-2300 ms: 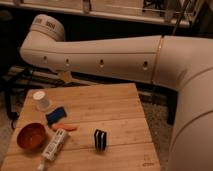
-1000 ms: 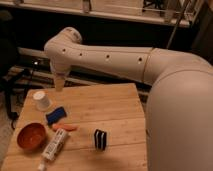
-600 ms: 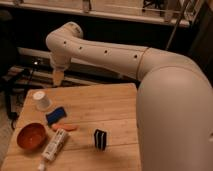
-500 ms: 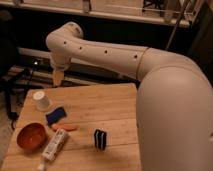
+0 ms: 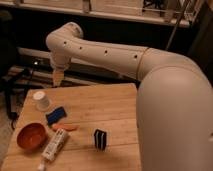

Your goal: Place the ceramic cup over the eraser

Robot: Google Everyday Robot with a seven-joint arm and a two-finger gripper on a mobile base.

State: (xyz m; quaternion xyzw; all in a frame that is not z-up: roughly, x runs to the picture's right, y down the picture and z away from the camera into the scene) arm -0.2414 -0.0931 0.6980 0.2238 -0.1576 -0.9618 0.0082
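The ceramic cup [image 5: 42, 100], small and plain white, stands upside down near the far left corner of the wooden table [image 5: 115, 107]. The eraser [image 5: 100, 138], a small black block with a white stripe, stands on edge near the table's front middle. My gripper [image 5: 58, 77] hangs from the white arm [image 5: 100, 50] above the table's far left edge. It is a little behind and to the right of the cup, apart from it and well away from the eraser. Nothing shows in its grip.
A blue sponge [image 5: 56, 115] lies right in front of the cup, with an orange carrot-like piece [image 5: 65, 127] just in front of it. An orange-red bowl [image 5: 31, 136] sits at the front left, and a white tube [image 5: 54, 146] lies beside it. The arm's large white body [image 5: 175, 115] covers the right side.
The arm has swung round, so its upper part now fills more of the right side. The gripper shifted slightly left early on and has since stayed nearly still. The objects have not moved.
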